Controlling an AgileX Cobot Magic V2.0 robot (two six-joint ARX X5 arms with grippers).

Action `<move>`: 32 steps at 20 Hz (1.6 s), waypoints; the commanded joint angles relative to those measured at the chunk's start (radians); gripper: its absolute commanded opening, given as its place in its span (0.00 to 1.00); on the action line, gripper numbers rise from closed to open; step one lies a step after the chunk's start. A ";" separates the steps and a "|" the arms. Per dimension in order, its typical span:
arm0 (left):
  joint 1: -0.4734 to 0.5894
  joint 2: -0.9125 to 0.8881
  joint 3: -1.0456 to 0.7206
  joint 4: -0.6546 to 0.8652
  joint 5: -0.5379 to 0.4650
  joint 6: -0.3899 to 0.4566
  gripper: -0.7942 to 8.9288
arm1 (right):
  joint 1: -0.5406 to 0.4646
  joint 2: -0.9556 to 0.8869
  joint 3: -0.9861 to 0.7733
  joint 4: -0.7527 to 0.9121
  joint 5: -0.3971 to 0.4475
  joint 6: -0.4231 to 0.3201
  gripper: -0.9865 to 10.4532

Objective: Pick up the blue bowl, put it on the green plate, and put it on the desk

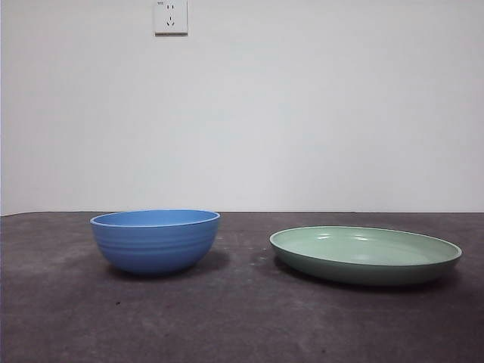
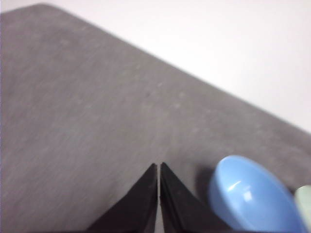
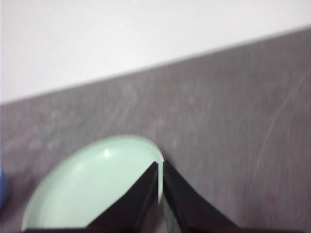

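Observation:
The blue bowl (image 1: 156,240) stands upright and empty on the desk (image 1: 242,318), left of centre in the front view. The green plate (image 1: 365,253) lies on the desk to its right, apart from it. No arm shows in the front view. My left gripper (image 2: 159,167) is shut and empty, above the desk, with the blue bowl (image 2: 250,196) off to one side below it. My right gripper (image 3: 161,165) is shut and empty, above the desk, short of the green plate (image 3: 92,187).
A white wall stands behind the desk, with a power socket (image 1: 171,16) high up. A sliver of the green plate (image 2: 305,204) shows at the edge of the left wrist view.

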 commanded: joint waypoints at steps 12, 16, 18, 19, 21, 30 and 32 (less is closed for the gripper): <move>0.002 0.178 0.324 -0.148 0.092 0.103 0.09 | 0.000 0.159 0.315 -0.102 -0.001 -0.040 0.10; 0.002 0.288 0.428 -0.238 0.142 0.190 0.09 | 0.000 0.275 0.433 -0.211 -0.058 -0.107 0.10; 0.002 0.354 0.483 -0.290 0.173 0.237 0.09 | 0.000 0.340 0.494 -0.266 -0.101 -0.145 0.10; 0.001 0.384 0.505 -0.312 0.186 0.254 0.09 | 0.000 0.377 0.527 -0.296 -0.128 -0.166 0.10; 0.000 0.453 0.556 -0.364 0.229 0.293 0.09 | 0.000 0.451 0.591 -0.362 -0.182 -0.203 0.10; -0.021 0.699 0.717 -0.528 0.446 0.416 0.09 | 0.012 0.710 0.789 -0.634 -0.336 -0.354 0.10; -0.037 0.729 0.734 -0.548 0.471 0.428 0.09 | 0.024 0.749 0.810 -0.683 -0.369 -0.382 0.10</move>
